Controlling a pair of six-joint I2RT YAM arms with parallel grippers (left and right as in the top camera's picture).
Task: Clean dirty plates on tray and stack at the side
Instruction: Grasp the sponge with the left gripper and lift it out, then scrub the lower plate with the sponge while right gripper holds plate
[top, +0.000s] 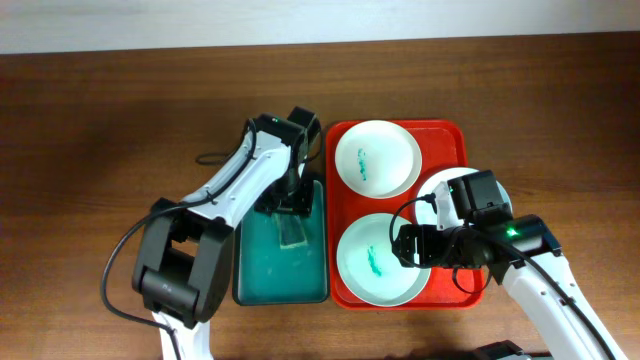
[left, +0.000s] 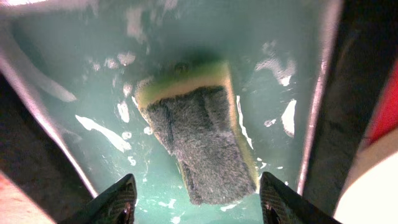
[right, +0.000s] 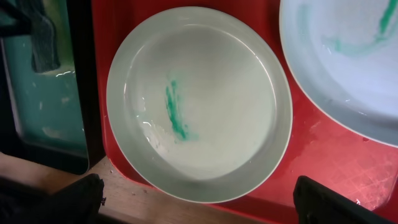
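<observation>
Three plates (top: 377, 158) crowd the tray (top: 452, 138), rims close together

The overhead camera looks straight down on the brown wooden counter (top: 100, 120), high enough to take in the whole scene. The left wrist camera hangs close over the dark green rectangular sponge tray (left: 81, 68), facing down into it. The right wrist camera looks down closely on the near pale round plate (right: 199, 106) in the large red plastic tray (right: 323, 168); the green tray's edge shows at its left.
</observation>
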